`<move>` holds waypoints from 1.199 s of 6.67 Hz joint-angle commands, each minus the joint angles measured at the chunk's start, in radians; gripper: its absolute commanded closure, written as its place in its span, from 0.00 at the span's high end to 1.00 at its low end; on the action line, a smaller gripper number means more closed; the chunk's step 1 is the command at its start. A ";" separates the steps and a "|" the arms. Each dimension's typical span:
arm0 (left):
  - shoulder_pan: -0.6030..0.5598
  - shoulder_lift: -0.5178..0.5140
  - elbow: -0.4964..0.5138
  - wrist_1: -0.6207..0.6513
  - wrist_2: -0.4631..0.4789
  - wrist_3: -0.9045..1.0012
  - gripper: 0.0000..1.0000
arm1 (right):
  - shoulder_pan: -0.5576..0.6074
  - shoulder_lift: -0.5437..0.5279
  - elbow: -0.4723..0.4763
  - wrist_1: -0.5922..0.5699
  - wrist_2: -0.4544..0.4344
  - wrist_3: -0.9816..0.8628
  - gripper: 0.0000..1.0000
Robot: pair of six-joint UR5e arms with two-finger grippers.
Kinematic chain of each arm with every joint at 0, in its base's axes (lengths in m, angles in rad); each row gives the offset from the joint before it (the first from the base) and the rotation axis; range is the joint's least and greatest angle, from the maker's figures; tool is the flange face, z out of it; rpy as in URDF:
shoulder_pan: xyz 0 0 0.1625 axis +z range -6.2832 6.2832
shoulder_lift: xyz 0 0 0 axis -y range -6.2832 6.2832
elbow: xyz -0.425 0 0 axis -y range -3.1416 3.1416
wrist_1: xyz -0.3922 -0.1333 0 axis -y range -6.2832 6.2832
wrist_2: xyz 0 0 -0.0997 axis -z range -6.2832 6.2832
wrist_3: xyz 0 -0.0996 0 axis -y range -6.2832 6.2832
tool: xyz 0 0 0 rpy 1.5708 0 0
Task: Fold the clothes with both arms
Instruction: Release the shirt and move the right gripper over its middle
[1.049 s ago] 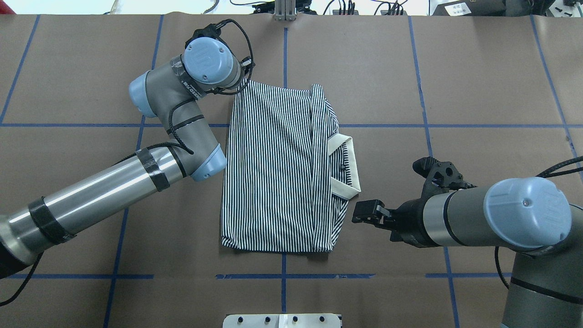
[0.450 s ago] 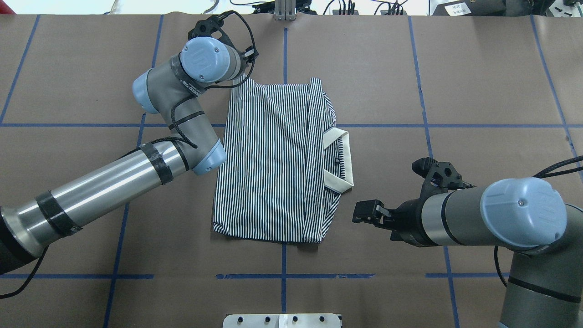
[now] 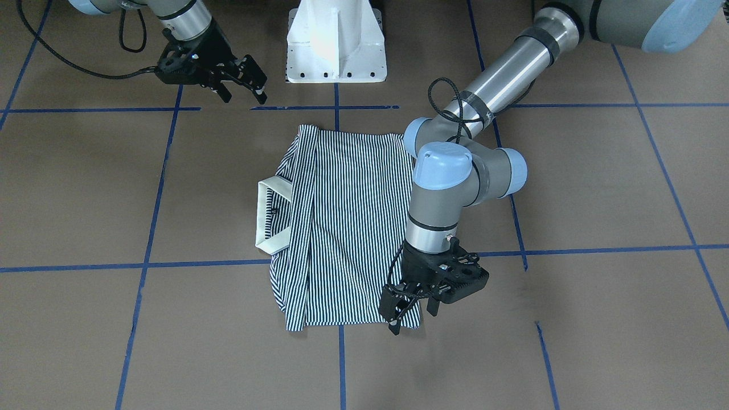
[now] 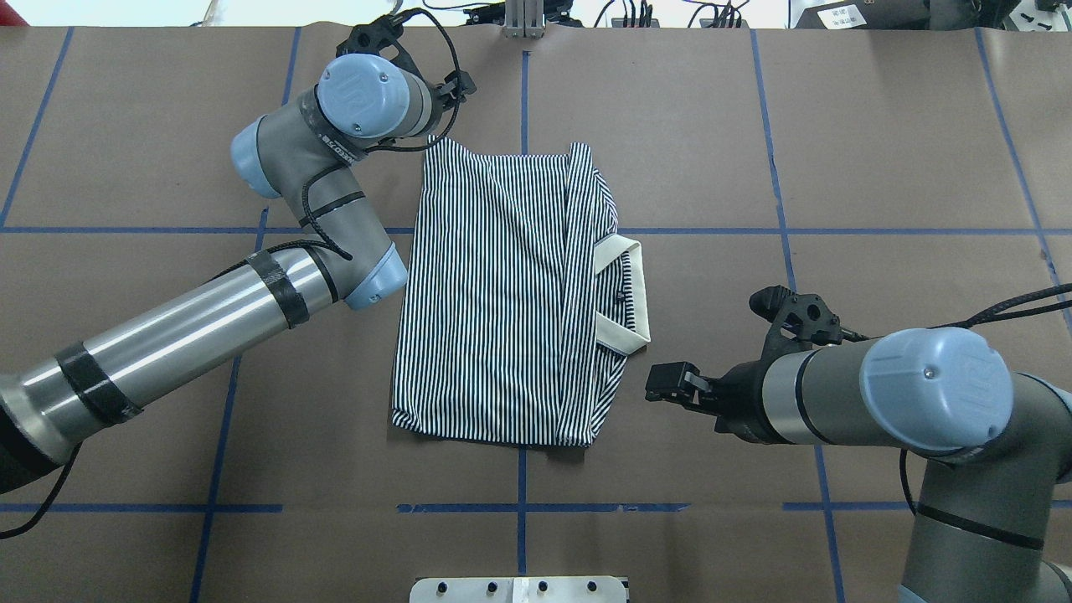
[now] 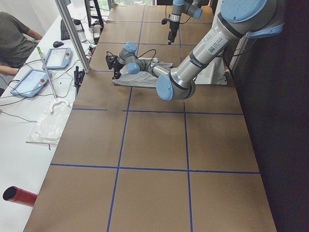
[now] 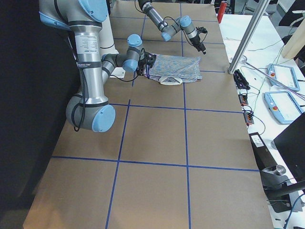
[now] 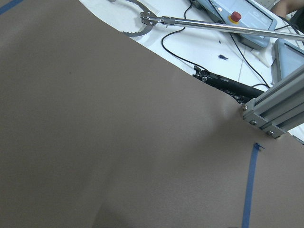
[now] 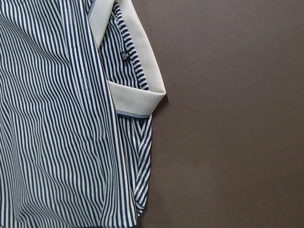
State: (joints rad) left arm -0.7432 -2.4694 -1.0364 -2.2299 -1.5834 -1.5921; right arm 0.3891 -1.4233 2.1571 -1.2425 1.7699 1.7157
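The striped polo shirt lies folded into a rectangle at the table's middle. Its cream collar points toward my right side. My left gripper is at the shirt's far left corner and has let go of it. That corner is pulled to a point, with creases running from it. My right gripper is open and empty. It hovers just right of the shirt's near right corner, and it also shows in the overhead view. The right wrist view shows the collar and striped cloth, but no fingers.
The table is covered in brown paper with blue tape lines. The white pedestal base stands at the near edge. An aluminium post stands at the far edge. Beyond it is a bench with tablets and cables, where a person sits.
My left gripper has moved left and away from the robot, taking the shirt's far left corner with it. The whole shirt slid a little left and farther out. The right gripper barely moved.
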 commanded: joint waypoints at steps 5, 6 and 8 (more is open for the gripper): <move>-0.019 0.329 -0.559 0.338 -0.181 0.215 1.00 | -0.018 0.452 -0.320 -0.418 -0.015 -0.299 1.00; -0.021 0.339 -0.559 0.339 -0.182 0.221 1.00 | -0.029 0.508 -0.354 -0.508 -0.017 -0.405 1.00; -0.021 0.339 -0.560 0.337 -0.182 0.228 1.00 | -0.045 0.627 -0.524 -0.537 -0.009 -0.484 1.00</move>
State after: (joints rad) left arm -0.7637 -2.1330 -1.5942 -1.8935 -1.7654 -1.3670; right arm 0.3547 -0.8625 1.7262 -1.7592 1.7554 1.2757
